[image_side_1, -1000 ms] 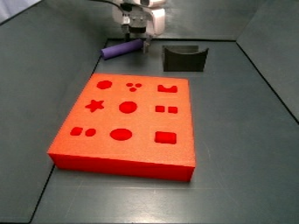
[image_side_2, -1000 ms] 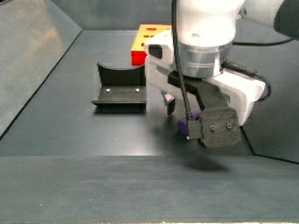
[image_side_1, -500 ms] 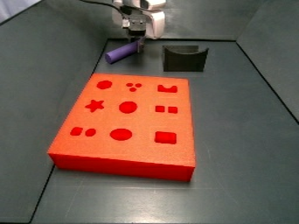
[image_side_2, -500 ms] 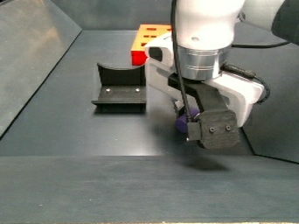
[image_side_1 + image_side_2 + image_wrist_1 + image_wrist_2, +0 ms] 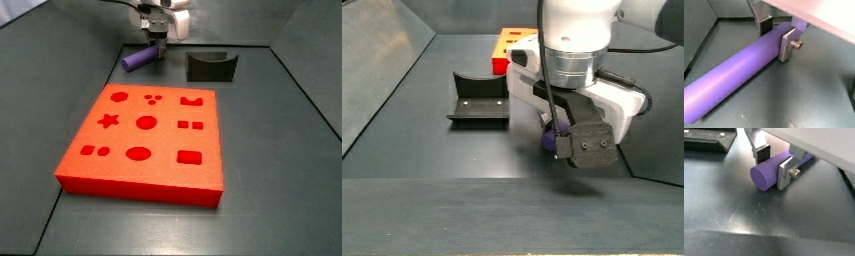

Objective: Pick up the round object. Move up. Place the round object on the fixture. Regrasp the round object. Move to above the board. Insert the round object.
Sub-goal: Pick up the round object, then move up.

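While you watch, the gripper (image 5: 774,162) has its jaws clenched on the purple peg (image 5: 741,75), still on the desk (image 5: 267,150) at the orange board's (image 5: 147,140) twelve o'clock, fixture (image 5: 211,67) beside it.

Since a second ago: smooth purple cylindrical peg (image 5: 139,58) tilted, its free end swung down toward the orange-red slab (image 5: 147,137). Two-finger gripper (image 5: 777,34) closed, plates clamped on the peg's far end.
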